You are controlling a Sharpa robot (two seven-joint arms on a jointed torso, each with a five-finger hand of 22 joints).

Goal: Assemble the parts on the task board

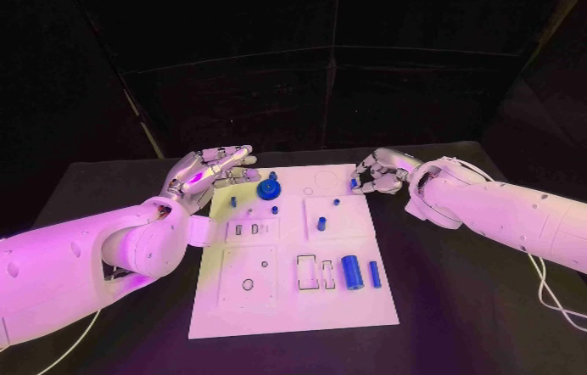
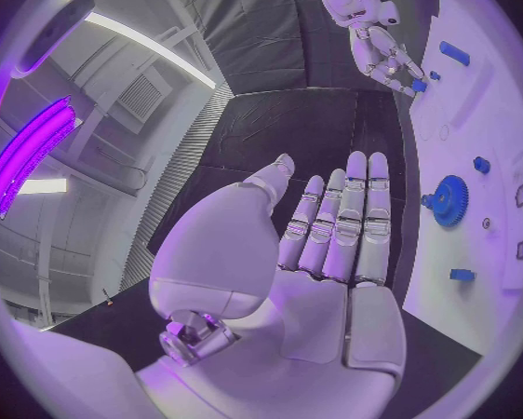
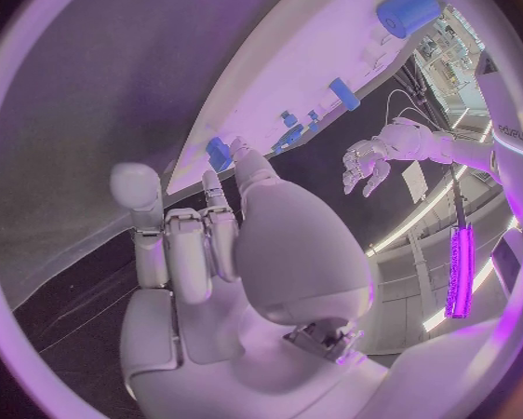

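Observation:
The white task board (image 1: 287, 299) lies in the middle of the black table. A blue gear (image 1: 269, 190) (image 2: 450, 200) stands near its far left corner. A thick blue cylinder (image 1: 351, 271) (image 3: 409, 11) and a slim blue rod (image 1: 374, 274) lie at its near right. Small blue pegs (image 1: 321, 223) are scattered across the middle. My left hand (image 1: 215, 168) (image 2: 331, 242) hovers flat with fingers stretched at the board's far left corner, holding nothing. My right hand (image 1: 382, 173) (image 3: 233, 242) is at the far right edge, fingertips pinching a small blue part (image 1: 354, 183) (image 3: 219, 153) (image 2: 419, 86).
Rectangular slots (image 1: 307, 271) and round holes (image 1: 248, 284) are cut into the near half of the board. Black table (image 1: 465, 307) surrounds the board on all sides. A white cable (image 1: 550, 294) trails under my right arm.

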